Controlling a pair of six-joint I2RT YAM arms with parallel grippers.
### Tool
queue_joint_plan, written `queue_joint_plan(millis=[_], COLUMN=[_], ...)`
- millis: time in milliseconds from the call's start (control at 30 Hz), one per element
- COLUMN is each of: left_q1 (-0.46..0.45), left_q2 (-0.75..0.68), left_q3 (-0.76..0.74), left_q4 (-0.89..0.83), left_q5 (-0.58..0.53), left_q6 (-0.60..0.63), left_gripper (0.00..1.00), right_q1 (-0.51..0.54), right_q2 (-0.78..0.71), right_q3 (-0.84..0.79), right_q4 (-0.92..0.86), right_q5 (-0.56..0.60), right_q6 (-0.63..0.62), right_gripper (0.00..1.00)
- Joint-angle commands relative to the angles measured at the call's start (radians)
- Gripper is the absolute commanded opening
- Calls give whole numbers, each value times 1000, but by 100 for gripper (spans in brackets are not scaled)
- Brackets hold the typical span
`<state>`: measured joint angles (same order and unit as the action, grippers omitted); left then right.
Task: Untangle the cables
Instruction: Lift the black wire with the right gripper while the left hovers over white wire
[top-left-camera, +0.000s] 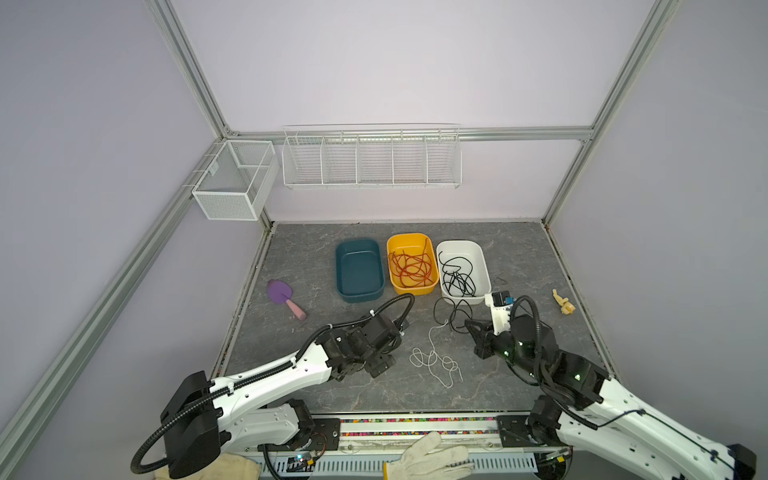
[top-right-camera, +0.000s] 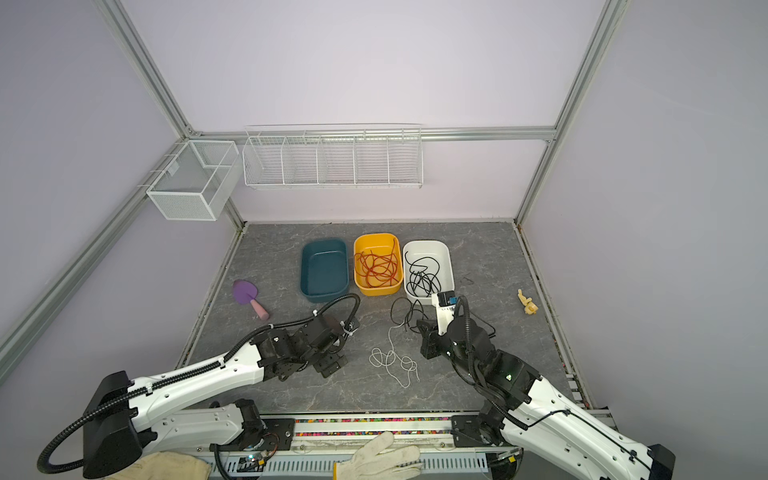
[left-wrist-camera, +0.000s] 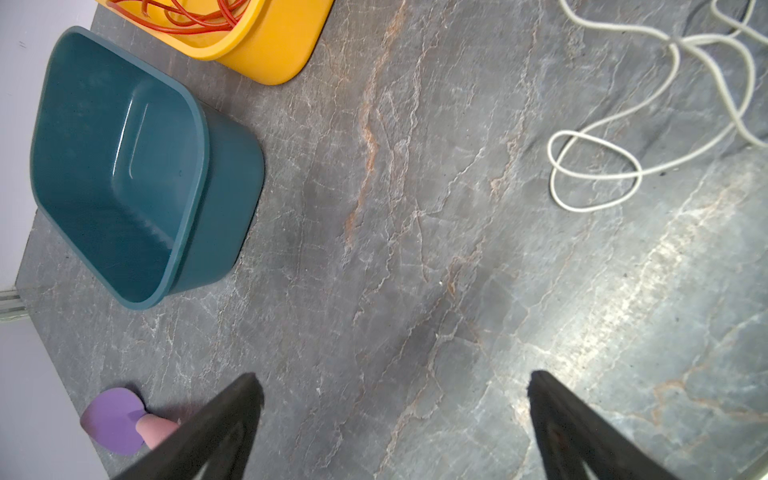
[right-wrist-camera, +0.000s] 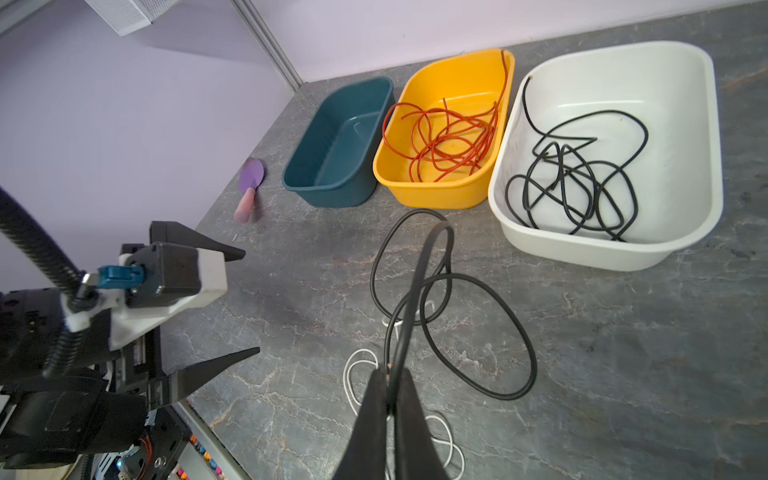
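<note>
My right gripper (right-wrist-camera: 388, 372) (top-left-camera: 468, 323) is shut on a black cable (right-wrist-camera: 419, 266) whose loops lie on the table in front of the white bin (top-left-camera: 461, 247). That loose black cable (top-left-camera: 436, 309) (top-right-camera: 392, 309) crosses one end of a white cable (top-left-camera: 432, 334) (right-wrist-camera: 347, 374) (left-wrist-camera: 551, 174) coiled at mid-table. My left gripper (left-wrist-camera: 392, 376) (top-left-camera: 398, 345) (top-right-camera: 352, 341) hovers open over bare table, left of the white coil and holding nothing. Red-orange cables (top-left-camera: 411, 268) (right-wrist-camera: 449, 145) fill the yellow bin (top-left-camera: 415, 289). More black cables (top-left-camera: 457, 276) (right-wrist-camera: 573, 183) lie in the white bin.
A teal bin (top-left-camera: 338, 266) stands left of the yellow one with nothing in it. A purple scoop (top-left-camera: 282, 295) lies at the far left and a small beige figure (top-left-camera: 563, 302) at the far right. Wire baskets (top-left-camera: 370, 160) hang on the back wall. A glove (top-left-camera: 428, 457) rests at the front rail.
</note>
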<state>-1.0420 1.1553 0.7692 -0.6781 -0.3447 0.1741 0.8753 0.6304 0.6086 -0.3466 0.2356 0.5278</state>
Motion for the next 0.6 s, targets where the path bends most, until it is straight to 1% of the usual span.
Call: queue_joint_plan(millis=[0,100,200,367,467,500,567], left_q1=[-6,-6,-7,-16,-23,-22,-22], left_q2=[6,-8,-45,-175,-269,-300,-354], left_q3=[-10,-7,-15,-90,-133,-146,-181], left_q4=[6,12,28,88,128,144,197], left_q5=[-9,12,58,186,207,218,241], left_q6=[17,10,30,126,171,187,214], left_gripper=[99,99,99,100,100,100,100], right_q1=[6,6,4,4,5,4,5], right_q2=[-5,-19,-21,-13,4,10,21], right_q3=[48,84,139,224,264,307,337], right_q4=[-23,-30,-44,-57,-65,-67,-68], right_q5=[1,-15,-45,-96,-123,-134,-158], right_q6=[-50,-61,-77,-87,-100,-104,-110], right_gripper=[6,6,6,6,6,6,6])
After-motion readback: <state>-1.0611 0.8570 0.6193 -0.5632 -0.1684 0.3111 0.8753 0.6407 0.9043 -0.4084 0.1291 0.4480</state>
